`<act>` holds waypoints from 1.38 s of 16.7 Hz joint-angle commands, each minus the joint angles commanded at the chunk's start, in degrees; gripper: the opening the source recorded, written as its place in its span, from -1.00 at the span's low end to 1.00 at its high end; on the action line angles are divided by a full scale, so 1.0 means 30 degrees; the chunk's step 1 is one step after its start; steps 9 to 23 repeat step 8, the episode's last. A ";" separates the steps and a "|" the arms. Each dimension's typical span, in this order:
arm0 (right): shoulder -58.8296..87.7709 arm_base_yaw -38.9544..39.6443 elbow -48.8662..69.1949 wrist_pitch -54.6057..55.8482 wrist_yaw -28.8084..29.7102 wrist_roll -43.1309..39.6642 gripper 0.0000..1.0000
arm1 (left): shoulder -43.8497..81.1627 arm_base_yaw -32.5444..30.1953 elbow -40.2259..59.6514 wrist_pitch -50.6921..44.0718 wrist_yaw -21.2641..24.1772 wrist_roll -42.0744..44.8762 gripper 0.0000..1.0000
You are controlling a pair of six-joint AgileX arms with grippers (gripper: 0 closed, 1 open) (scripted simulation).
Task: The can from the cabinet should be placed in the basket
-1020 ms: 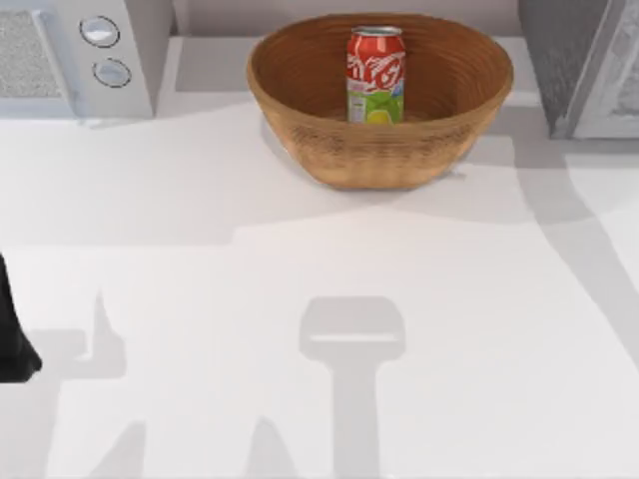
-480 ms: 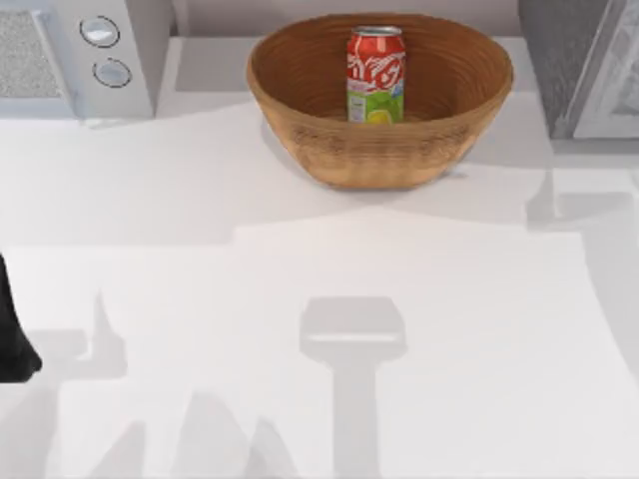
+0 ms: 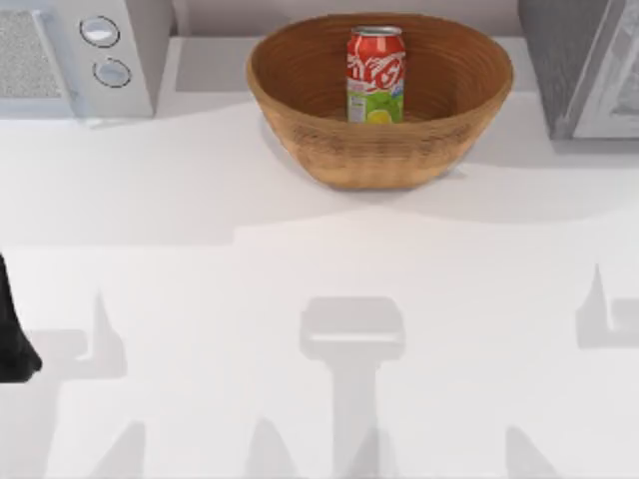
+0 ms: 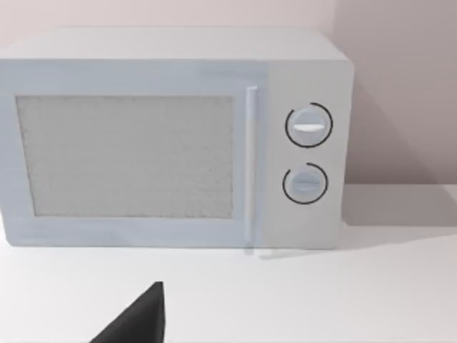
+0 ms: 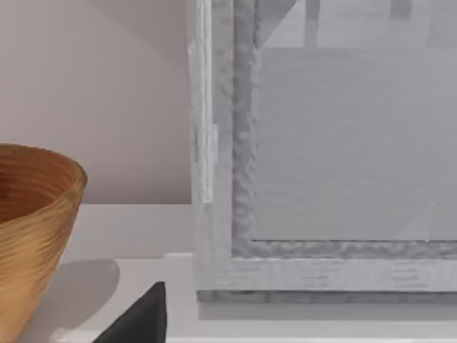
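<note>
The red can (image 3: 375, 74) with the green lower band stands upright inside the orange-brown wicker basket (image 3: 300, 60) at the back middle of the table. The basket's rim (image 5: 36, 179) also appears in the right wrist view. The dark grey cabinet (image 3: 561, 60) with its pale framed door (image 5: 343, 143) sits at the back right. My left arm (image 3: 12, 339) is parked at the table's left edge, far from the basket. A dark part of my right gripper (image 5: 139, 318) shows in the right wrist view, facing the cabinet door and touching nothing.
A white microwave (image 3: 80, 55) with two round knobs stands at the back left, and the left wrist view faces its front (image 4: 171, 143). White tabletop (image 3: 319, 259) stretches in front of the basket, crossed by arm shadows.
The right arm's shadow has drawn away from the cabinet toward the front right of the table. Can, basket and left arm have not moved.
</note>
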 joint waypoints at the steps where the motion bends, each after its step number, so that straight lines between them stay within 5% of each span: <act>1: -0.1071 -0.0264 -0.1271 0.0311 -0.0305 -0.0003 1.00 | 0.0000 0.0000 0.0000 0.0000 0.0000 0.0000 1.00; 6: -0.4093 -0.0997 -0.4690 0.1232 -0.1208 -0.0008 1.00 | 0.0000 0.0000 0.0000 0.0000 0.0000 0.0000 1.00; 23: -0.4163 -0.1016 -0.4772 0.1256 -0.1231 -0.0008 1.00 | 0.0000 0.0000 0.0000 0.0000 0.0000 0.0000 1.00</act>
